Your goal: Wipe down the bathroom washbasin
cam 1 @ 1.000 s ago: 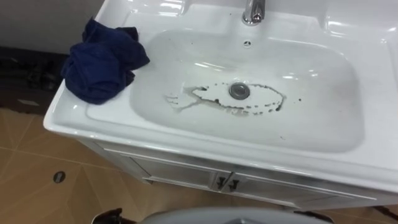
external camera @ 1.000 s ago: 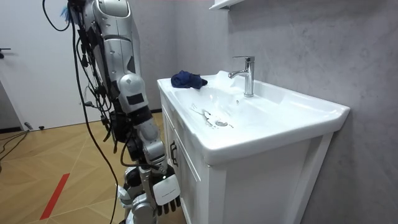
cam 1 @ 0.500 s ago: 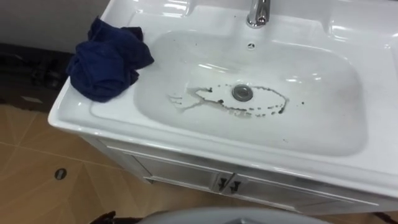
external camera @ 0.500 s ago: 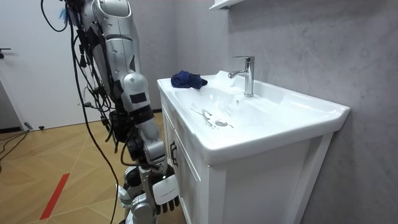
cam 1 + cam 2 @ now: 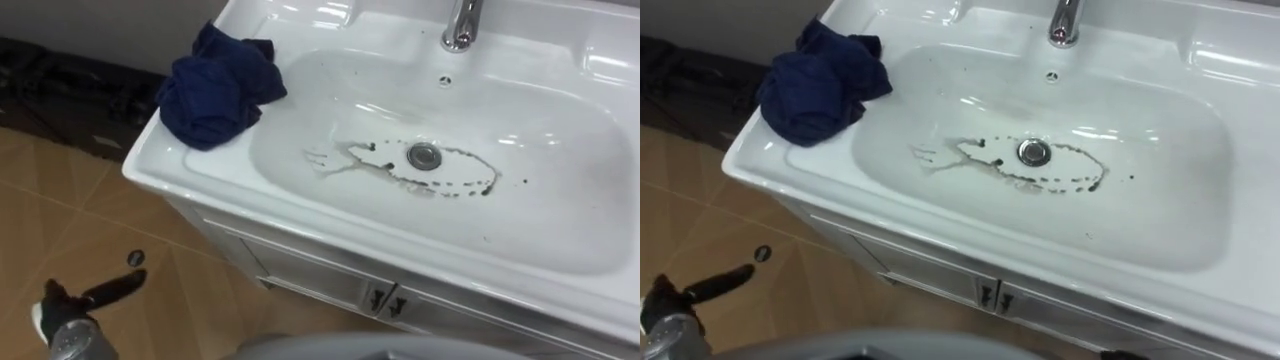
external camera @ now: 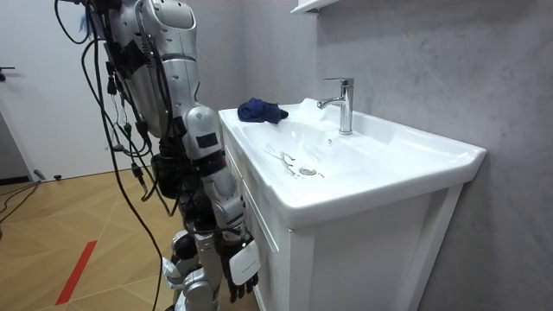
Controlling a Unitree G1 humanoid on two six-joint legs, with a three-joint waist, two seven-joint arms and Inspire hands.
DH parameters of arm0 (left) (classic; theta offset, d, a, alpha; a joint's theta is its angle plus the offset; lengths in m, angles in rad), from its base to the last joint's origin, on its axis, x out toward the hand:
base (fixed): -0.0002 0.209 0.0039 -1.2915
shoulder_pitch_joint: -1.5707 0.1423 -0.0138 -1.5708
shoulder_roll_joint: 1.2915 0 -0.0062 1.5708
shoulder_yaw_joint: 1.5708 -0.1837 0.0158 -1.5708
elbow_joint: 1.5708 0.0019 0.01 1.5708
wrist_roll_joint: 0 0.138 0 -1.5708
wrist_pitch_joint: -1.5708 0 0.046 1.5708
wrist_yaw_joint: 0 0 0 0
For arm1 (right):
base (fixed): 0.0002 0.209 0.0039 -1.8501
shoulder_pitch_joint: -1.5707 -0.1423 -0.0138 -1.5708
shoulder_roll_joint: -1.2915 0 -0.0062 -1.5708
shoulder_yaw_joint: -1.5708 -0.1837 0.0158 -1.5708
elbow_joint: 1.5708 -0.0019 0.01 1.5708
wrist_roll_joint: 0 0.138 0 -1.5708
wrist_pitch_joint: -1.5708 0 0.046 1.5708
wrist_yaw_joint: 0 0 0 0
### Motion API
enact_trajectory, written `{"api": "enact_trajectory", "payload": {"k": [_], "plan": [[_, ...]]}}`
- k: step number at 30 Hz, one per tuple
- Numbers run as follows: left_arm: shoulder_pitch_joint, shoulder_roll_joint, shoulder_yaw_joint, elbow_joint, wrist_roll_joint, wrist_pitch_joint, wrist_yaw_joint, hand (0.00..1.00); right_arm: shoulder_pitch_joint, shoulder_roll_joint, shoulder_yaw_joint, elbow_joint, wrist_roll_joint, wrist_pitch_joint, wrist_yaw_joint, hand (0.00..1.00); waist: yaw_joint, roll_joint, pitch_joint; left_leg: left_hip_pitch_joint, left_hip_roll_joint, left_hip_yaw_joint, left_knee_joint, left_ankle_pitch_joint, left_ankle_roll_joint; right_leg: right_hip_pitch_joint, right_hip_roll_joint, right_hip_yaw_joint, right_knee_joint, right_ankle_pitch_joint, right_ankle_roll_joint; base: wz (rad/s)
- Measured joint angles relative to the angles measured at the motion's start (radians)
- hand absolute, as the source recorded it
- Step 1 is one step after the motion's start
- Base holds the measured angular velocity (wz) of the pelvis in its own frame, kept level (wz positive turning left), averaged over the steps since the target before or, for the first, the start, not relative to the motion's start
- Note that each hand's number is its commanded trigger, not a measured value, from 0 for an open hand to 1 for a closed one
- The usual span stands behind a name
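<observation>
White basin [image 5: 560,200], dirty-streaked; blue cloth [image 5: 215,85] bunched on left rim.

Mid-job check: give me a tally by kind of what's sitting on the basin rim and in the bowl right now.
Blue cloth: 1
Faucet: 1
Drain: 1
Overflow hole: 1
Dirty ring mark: 1
Total: 5
</observation>
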Motion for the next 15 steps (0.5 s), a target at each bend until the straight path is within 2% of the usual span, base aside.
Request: {"api": "enact_trajectory", "payload": {"k": [1,2,3,5,6,7,8,10,11,12,15], "plan": [[0.000,0.000,0.008,-0.039,0.001,-0.009,0.023,0.00,0.002,0.000,-0.002,-0.003,-0.005,0.000,0.000,0.00,0.005,0.000,-0.0003,0.000,0.000,0.000,0.000,0.001,0.000,-0.001,0.000,0.001,0.000,0.000,0.000,0.00],[-0.004,0.009,0.010,-0.095,0.010,-0.037,0.072,0.00,0.003,0.000,-0.010,-0.004,-0.019,0.000,-0.001,0.00,0.008,0.001,-0.0005,0.001,0.000,-0.001,0.000,0.002,0.000,0.000,0.000,0.001,0.001,0.000,0.000,0.00],[-0.007,0.015,0.010,-0.115,0.019,-0.046,0.091,0.00,0.003,0.000,-0.016,-0.004,-0.024,0.000,-0.001,0.00,0.009,0.002,-0.0009,0.003,-0.001,-0.001,0.000,0.002,0.000,0.001,0.000,0.002,0.001,0.000,0.000,0.00],[-0.006,0.022,0.025,-0.262,0.058,-0.057,0.169,0.00,0.021,0.001,-0.018,-0.011,-0.040,-0.009,-0.003,0.00,0.016,0.004,-0.0014,0.007,-0.003,0.000,-0.001,0.002,0.000,0.005,-0.001,0.004,0.001,0.000,0.000,0.00],[-0.007,0.025,0.030,-0.297,0.079,-0.062,0.190,0.00,0.022,0.001,-0.018,-0.011,-0.044,-0.010,-0.004,0.00,0.017,0.004,-0.0013,0.008,-0.003,0.000,-0.001,0.002,0.000,0.003,-0.002,0.005,0.001,0.000,0.000,0.00],[-0.012,0.041,0.032,-0.359,0.119,-0.066,0.226,0.00,0.018,0.003,-0.017,-0.005,-0.062,-0.009,-0.007,0.00,0.018,0.005,-0.0006,0.006,-0.004,-0.001,-0.001,0.002,0.001,0.002,-0.002,0.005,0.000,0.000,0.000,0.00],[-0.018,0.061,0.034,-0.413,0.143,-0.070,0.246,0.00,0.018,0.003,-0.016,-0.001,-0.067,-0.008,-0.008,0.00,0.021,0.007,-0.0003,0.007,-0.004,-0.001,-0.001,0.002,0.001,0.004,-0.003,0.004,0.000,0.000,0.000,0.00],[-0.036,0.083,0.051,-0.477,0.181,-0.074,0.267,0.00,0.018,0.003,-0.016,0.006,-0.072,-0.005,-0.013,0.00,0.018,0.013,0.0007,0.010,-0.004,-0.001,-0.001,0.002,0.001,0.008,-0.003,0.004,-0.001,0.000,0.000,0.00],[-0.056,0.098,0.060,-0.508,0.209,-0.074,0.280,0.00,0.020,0.002,-0.016,0.005,-0.071,-0.003,-0.014,0.00,0.018,0.017,0.0035,0.011,-0.004,-0.001,-0.001,0.002,0.001,0.011,-0.003,0.004,-0.001,0.000,0.000,0.00],[-0.068,0.103,0.066,-0.521,0.229,-0.074,0.284,0.00,0.022,0.002,-0.014,0.005,-0.071,-0.001,-0.015,0.00,0.018,0.019,0.0051,0.010,-0.004,-0.001,-0.001,0.002,0.002,0.011,-0.003,0.004,-0.001,0.000,0.000,0.00],[-0.097,0.124,0.083,-0.616,0.384,-0.075,0.309,0.00,0.019,-0.002,-0.005,0.005,-0.072,0.003,-0.014,0.00,0.009,0.029,0.0094,0.007,-0.002,0.003,-0.007,0.002,0.002,0.003,-0.001,0.014,-0.001,0.000,0.000,-0.04]]}}
